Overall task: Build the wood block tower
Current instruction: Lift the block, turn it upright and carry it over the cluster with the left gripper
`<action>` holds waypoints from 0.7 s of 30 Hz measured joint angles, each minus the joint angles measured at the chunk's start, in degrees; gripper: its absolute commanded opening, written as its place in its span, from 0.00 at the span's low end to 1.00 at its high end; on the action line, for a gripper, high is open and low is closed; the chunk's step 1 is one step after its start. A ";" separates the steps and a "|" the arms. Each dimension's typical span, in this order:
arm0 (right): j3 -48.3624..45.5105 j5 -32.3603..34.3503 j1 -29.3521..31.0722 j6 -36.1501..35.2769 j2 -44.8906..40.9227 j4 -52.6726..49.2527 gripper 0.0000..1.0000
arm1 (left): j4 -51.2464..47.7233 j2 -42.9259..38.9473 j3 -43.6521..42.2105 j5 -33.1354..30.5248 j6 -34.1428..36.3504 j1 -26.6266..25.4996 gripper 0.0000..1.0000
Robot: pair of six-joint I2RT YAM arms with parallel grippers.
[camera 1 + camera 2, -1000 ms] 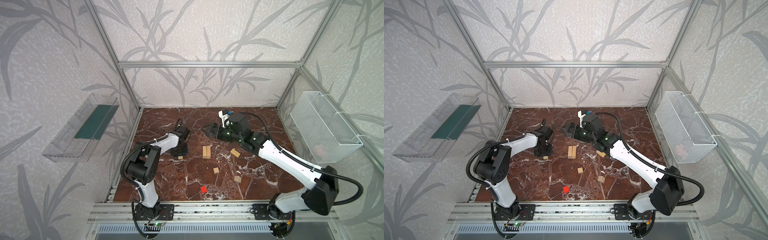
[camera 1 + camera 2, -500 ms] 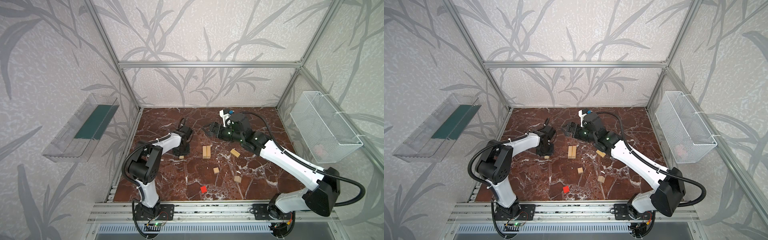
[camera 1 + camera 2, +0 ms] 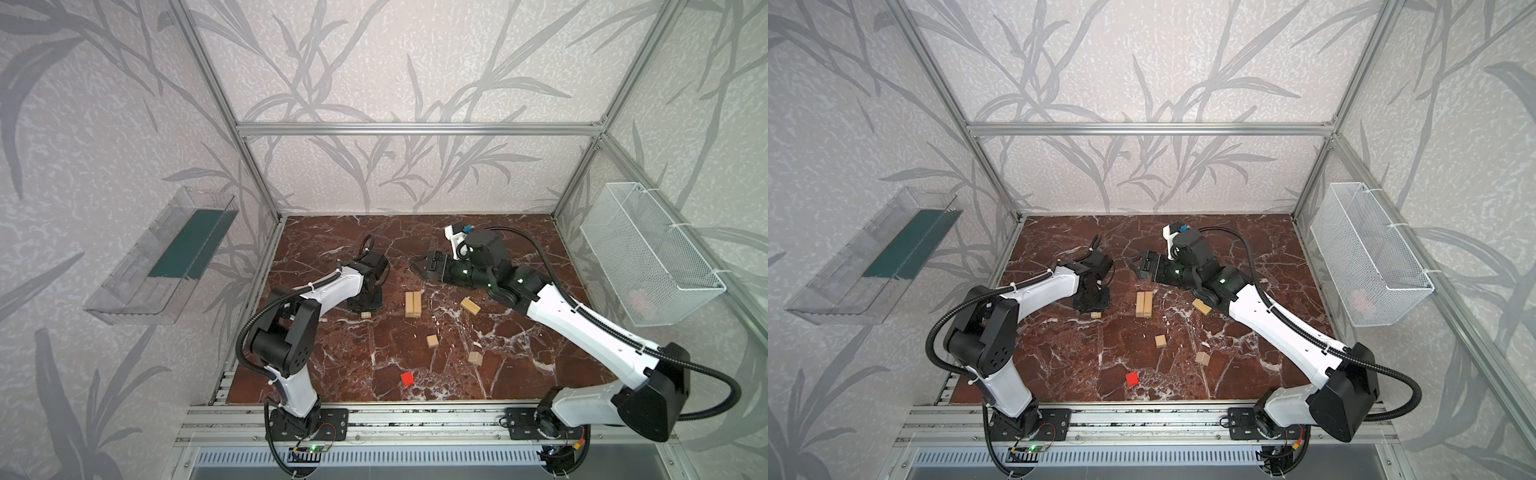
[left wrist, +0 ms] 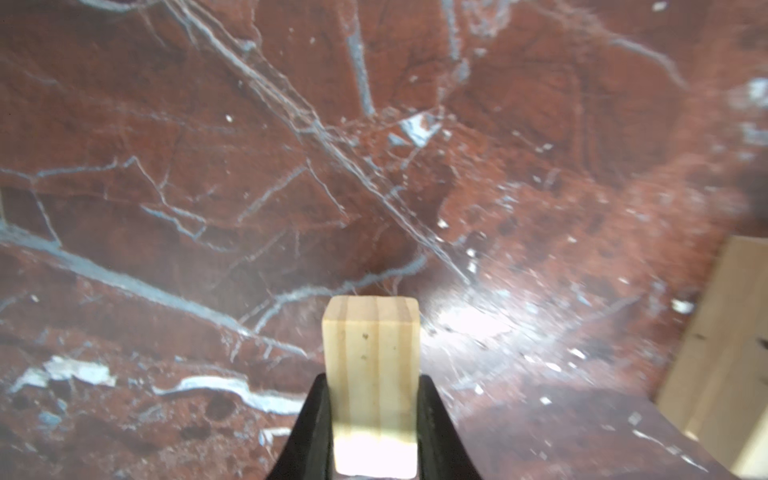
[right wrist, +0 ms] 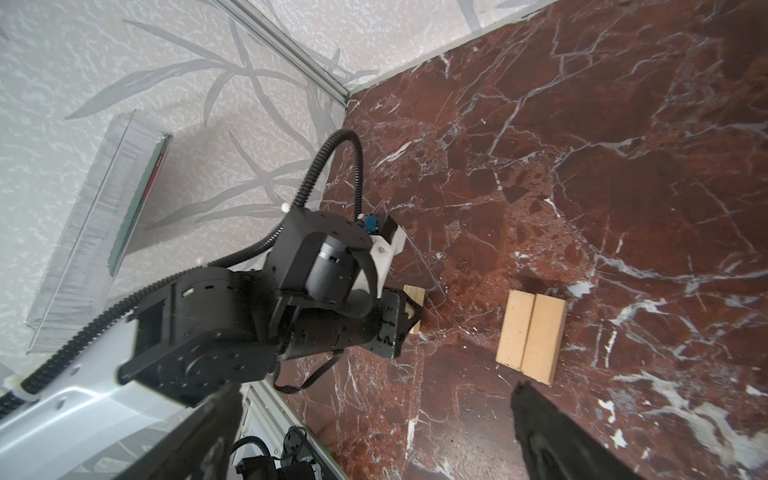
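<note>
Left claw (image 4: 372,380) clamps a wooden bar (image 4: 370,328) — mostly hidden in both top views.

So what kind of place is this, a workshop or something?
Likely a robot test cell: left arm and right arm bolted to a rail, an aluminium frame round a marble-patterned table, wood blocks scattered on it.

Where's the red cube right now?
In both top views the red cube sits alone near the table's front edge, about mid-width; its nearest neighbour is a pale cube just behind it.
</note>
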 measured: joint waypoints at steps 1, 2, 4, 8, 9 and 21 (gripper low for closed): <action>-0.68 0.07 -0.63 -0.52 -0.55 -0.33 0.99 | -0.35 -0.50 0.04 0.33 -0.42 -0.42 0.21; -1.42 0.00 -1.40 -1.11 -1.05 -0.76 0.99 | -0.72 -1.01 0.11 0.61 -0.85 -0.94 0.21; -2.89 -0.02 -2.71 -2.38 -1.73 -1.81 0.99 | -1.79 -1.79 0.66 1.22 -1.77 -2.03 0.20; -5.88 -0.50 -5.49 -5.07 -2.10 -3.96 0.99 | -2.36 -3.50 2.34 3.89 -3.41 -4.26 0.18; -6.73 -0.98 -6.14 -5.95 -2.16 -4.46 0.99 | -2.54 -3.78 2.95 4.66 -3.80 -4.81 0.17; -16.72 -6.84 -9.84 -13.33 -3.04 -4.22 0.99 | -4.22 0.13 14.86 7.78 -6.12 -11.67 0.14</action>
